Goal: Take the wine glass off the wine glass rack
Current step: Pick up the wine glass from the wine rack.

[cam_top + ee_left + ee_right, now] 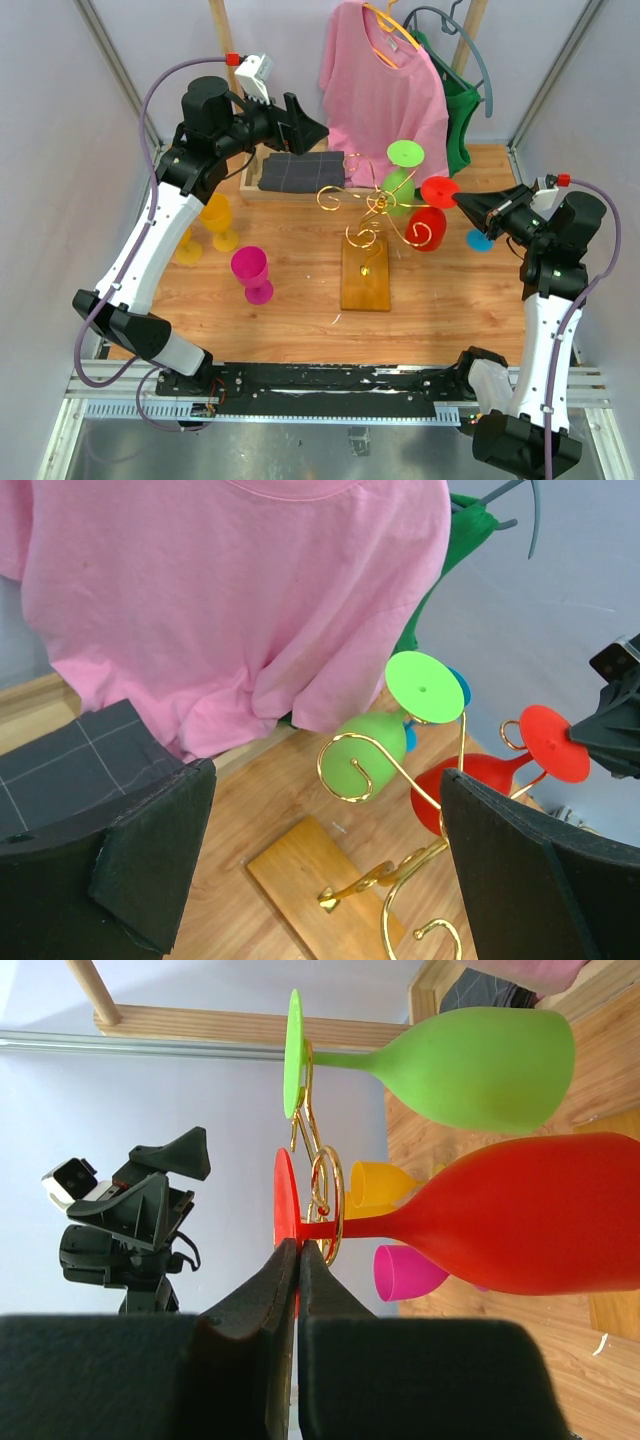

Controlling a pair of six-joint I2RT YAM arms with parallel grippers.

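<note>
Here we have the right gripper point(297, 1252) pinched shut on the foot of the red glass point(520, 1215), which hangs bowl-down on the rack's point(365, 275) right arm. The left gripper point(305, 125) gapes wide behind the rack's left. Next, we judge, the stem must slide out of its wire curl, sparing the green glass point(470, 1065) beside it. Our fingers hide how deep the pinch sits.

A wine glass rack point(372, 215) of thin, glossy gold metal wire on a smooth, honey-brown wooden base block point(366, 272). The red wine glass point(530, 1215) and green wine glass point(480, 1065) look like opaque, satin-smooth plastic. The worktop point(290, 320) is grained wooden planks. The pink T-shirt point(230, 600) is soft matt cloth, lightly creased
</note>
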